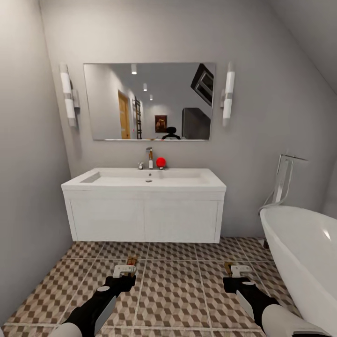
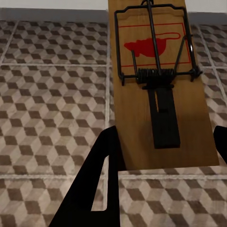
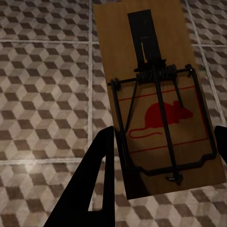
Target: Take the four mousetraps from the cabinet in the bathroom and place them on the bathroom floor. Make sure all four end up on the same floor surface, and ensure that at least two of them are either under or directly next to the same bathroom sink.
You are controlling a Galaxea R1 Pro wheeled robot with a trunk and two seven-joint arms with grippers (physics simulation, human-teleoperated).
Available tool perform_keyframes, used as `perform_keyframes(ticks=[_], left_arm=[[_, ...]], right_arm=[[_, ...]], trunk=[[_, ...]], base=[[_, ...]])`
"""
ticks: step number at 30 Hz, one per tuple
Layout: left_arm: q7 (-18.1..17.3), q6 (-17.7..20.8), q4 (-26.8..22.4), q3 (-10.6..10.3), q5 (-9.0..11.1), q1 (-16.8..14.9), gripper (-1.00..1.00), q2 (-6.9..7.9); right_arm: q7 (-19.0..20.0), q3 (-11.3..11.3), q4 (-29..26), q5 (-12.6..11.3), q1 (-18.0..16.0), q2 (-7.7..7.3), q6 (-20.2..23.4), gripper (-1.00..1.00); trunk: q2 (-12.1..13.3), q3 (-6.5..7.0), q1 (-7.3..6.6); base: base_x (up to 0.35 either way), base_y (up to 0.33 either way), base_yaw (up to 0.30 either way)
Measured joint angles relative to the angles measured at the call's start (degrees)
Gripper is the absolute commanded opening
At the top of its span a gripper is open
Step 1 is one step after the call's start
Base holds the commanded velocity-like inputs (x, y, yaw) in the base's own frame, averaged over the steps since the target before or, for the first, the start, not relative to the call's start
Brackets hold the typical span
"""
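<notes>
A: State the position of each arm.

B: Both arms reach forward over the floor [image 1: 173,285] in front of the sink [image 1: 145,180]. The left gripper [image 1: 124,271] and right gripper [image 1: 238,271] are held low, well apart.

A: Jaw state, left?

B: Pinching a mousetrap [image 2: 158,90]. The board sits between the two dark fingers [image 2: 101,175], its clamped end at the jaws and its printed red mouse toward the far end.

A: Jaw state, right?

B: Pinching a second trap [image 3: 156,99]. Here the red mouse print lies at the end near the fingers [image 3: 97,179], the black bar toward the far end.

A: Location of both traps relative to the floor?

B: Above the cube-pattern tiles, in front of the vanity. Whether either board touches the tiles cannot be told.

A: Surroundings?

B: A mirror [image 1: 150,100] above the sink; a bathtub [image 1: 304,252] at the right.
</notes>
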Motion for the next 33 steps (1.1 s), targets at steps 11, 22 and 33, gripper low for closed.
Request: perform_keyframes(ticks=[11,22,33], left_arm=[[-0.07,0.11,-0.06,-0.08,0.06,-0.01,-1.0,0.58],[-0.22,0.62,-3.31,-0.15,0.03,-0.01,-1.0,0.88],[-0.25,1.42,-4.26,-0.15,0.09,-0.01,-1.0,1.01]], right_arm=[[-2.02,-0.1,-0.9,-0.01,0.0,0.49,0.16,-1.0],[-2.96,-0.11,-3.02,0.01,0.0,2.79,0.44,-1.0],[-3.01,0.16,-3.39,1.31,0.0,2.99,0.23,-1.0]], trunk=[[-2.82,-1.26,1.54],[-2.82,-1.26,1.54],[-2.82,-1.26,1.54]], base=[[0.0,0.0,0.0],[0.0,0.0,0.0],[0.0,0.0,0.0]])
